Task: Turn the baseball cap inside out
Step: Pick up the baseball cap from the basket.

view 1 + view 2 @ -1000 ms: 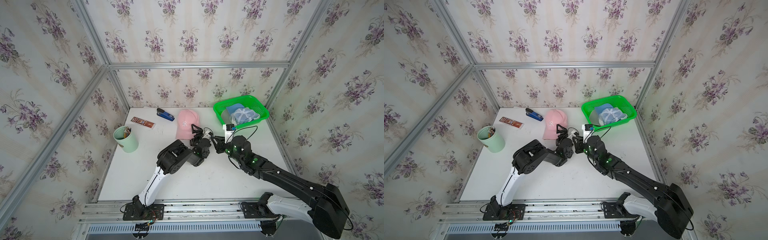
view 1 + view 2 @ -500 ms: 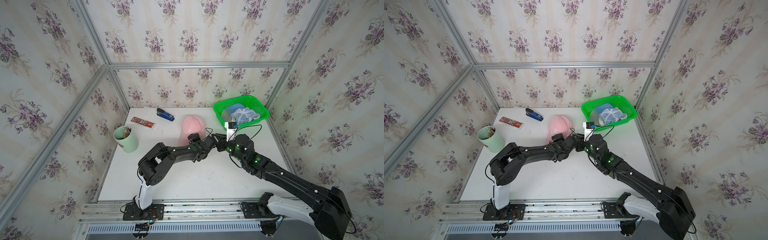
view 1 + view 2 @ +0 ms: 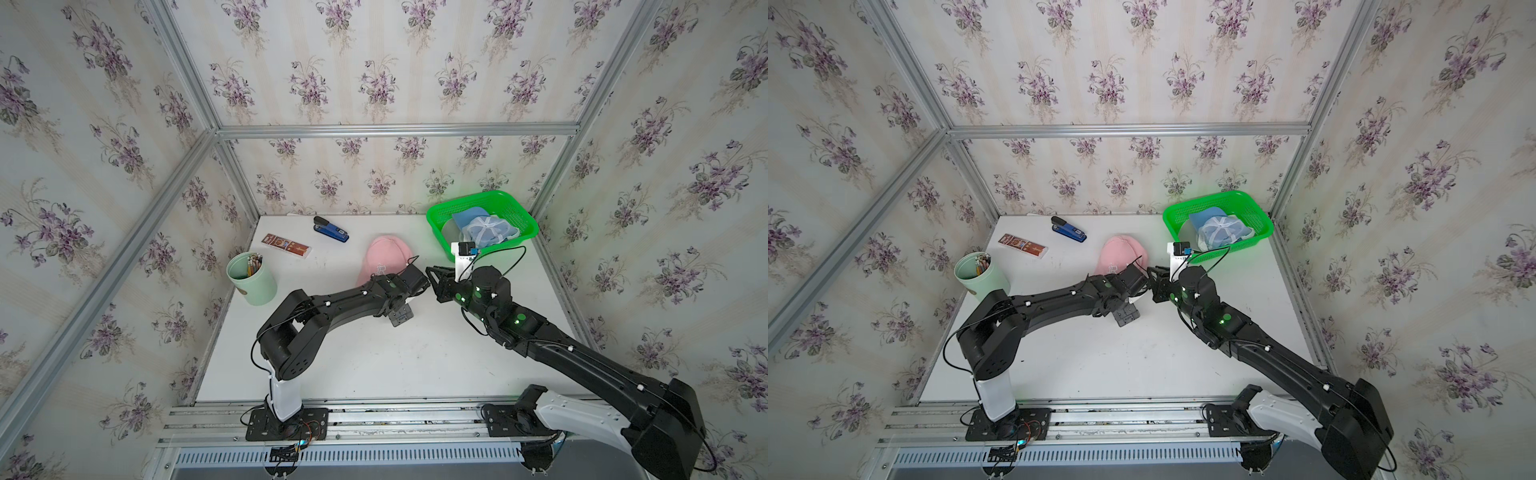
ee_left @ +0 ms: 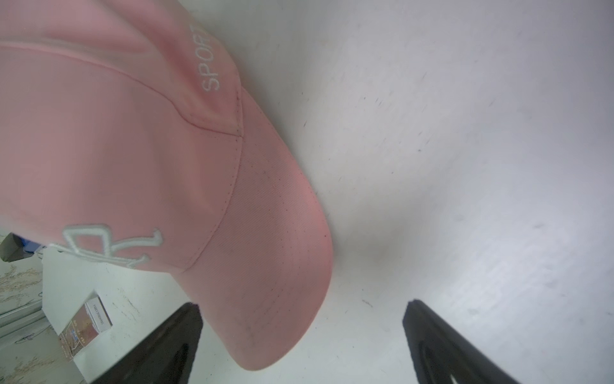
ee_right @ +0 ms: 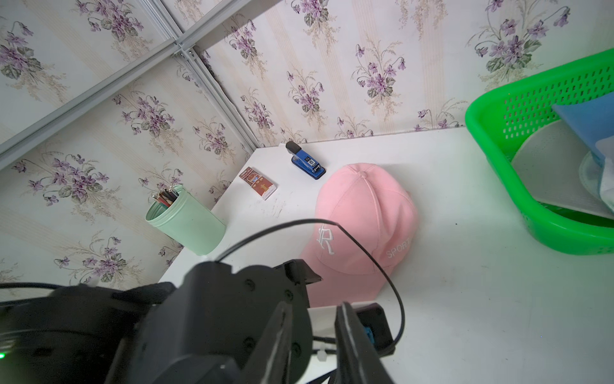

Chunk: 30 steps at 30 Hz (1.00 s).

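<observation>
1. Worktop (image 3: 374, 361): white and level, carrying everything. No result of the task shows on it, so I judge the job to be at its opening stage.
2. Green basket (image 3: 521, 212): at the far right corner, holding pale blue and white cloth items. It stands apart from the work and plays no part that I can identify.
3. Baseball cap (image 3: 388, 257): pink, resting crown up on the worktop between the blue stapler (image 3: 331, 229) and the basket, with the brim toward the arms.
   - The outer face with its white embroidered logo shows in both top views, and no lining is exposed.
   - Turning has not begun. Securing the cap, lifting it and pushing the crown through all remain.
4. Left hand (image 4: 300, 304): fingers spread to the full, set low at the brim. In the left wrist view the brim's tip lies between them. It pinches nothing, and I cannot tell whether a finger touches the brim.
5. Right hand (image 5: 314, 309): fingers narrowly apart with nothing between them. It hovers just beside the left wrist, short of the cap, and no grip is made.
</observation>
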### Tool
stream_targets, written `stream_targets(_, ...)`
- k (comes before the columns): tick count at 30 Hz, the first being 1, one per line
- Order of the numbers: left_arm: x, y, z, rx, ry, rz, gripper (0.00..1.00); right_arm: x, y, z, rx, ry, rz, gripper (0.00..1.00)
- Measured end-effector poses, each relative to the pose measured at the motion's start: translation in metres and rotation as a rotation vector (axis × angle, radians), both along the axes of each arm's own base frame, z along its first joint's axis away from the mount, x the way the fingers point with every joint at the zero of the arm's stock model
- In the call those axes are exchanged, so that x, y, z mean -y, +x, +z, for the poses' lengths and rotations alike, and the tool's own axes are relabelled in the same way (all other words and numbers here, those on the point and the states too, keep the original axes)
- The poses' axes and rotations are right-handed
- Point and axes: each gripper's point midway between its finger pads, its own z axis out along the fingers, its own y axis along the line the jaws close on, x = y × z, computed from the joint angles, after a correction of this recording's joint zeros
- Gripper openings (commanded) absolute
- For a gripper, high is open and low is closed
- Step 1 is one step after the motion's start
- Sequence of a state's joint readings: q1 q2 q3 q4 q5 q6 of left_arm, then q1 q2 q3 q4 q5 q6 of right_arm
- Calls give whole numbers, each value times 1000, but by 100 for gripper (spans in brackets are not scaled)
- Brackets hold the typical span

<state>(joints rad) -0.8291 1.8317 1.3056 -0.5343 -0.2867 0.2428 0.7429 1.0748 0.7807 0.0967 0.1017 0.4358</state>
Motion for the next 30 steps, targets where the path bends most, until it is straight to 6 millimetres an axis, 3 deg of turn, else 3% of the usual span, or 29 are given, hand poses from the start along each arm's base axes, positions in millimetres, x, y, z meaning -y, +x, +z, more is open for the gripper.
stream_targets(3,0,3,37,36,-99,39,99,5,11,3,-3,-34,-21,33)
stream_targets(6,-8,10,73,65,-198,108,99,14,34,6,-18,-79,-63,36)
stream_targets(10,-37,27,103,74,-297,270,99,30,67,6,-47,-136,-121,42)
stream_targets(16,-81,42,123,66,-384,476,99,69,123,-9,-127,-219,-244,45)
stream_targets(21,-101,50,148,83,-443,580,99,93,159,-41,-208,-326,-320,45)
stream_targets(25,-103,49,160,86,-461,599,99,108,178,-67,-265,-416,-379,44)
stream_targets(30,-98,35,147,41,-436,600,99,108,202,-95,-273,-513,-388,43)
